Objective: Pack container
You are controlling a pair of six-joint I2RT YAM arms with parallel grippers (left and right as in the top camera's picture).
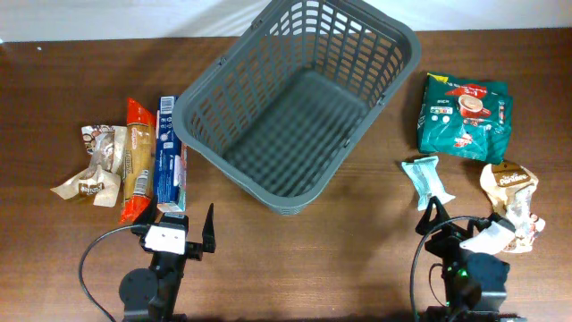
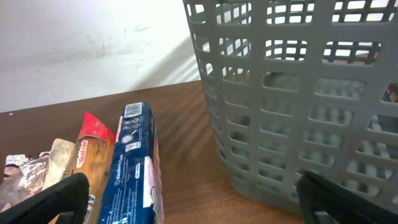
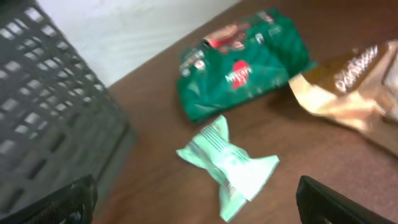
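The container (image 1: 295, 134), a large dark grey lattice basket, stands empty at the table's middle back; its wall fills the right of the left wrist view (image 2: 298, 93) and the left of the right wrist view (image 3: 43, 112). My left gripper (image 1: 174, 224) (image 2: 199, 205) is open near the front edge, just short of a blue packet (image 1: 170, 152) (image 2: 134, 168). An orange-red biscuit packet (image 1: 136, 161) (image 2: 93, 155) lies beside it. On the other side my right gripper (image 1: 469, 224) (image 3: 196, 208) is open, and a small pale teal packet (image 1: 427, 179) (image 3: 230, 165) lies just ahead of it. Neither gripper holds anything.
Crumpled brown and white wrappers (image 1: 94, 161) lie at the far left. A green bag (image 1: 465, 112) (image 3: 242, 62) lies right of the basket, and a gold-brown pouch (image 1: 509, 183) (image 3: 354, 87) sits in front of it near the right gripper. A white wall runs behind the table.
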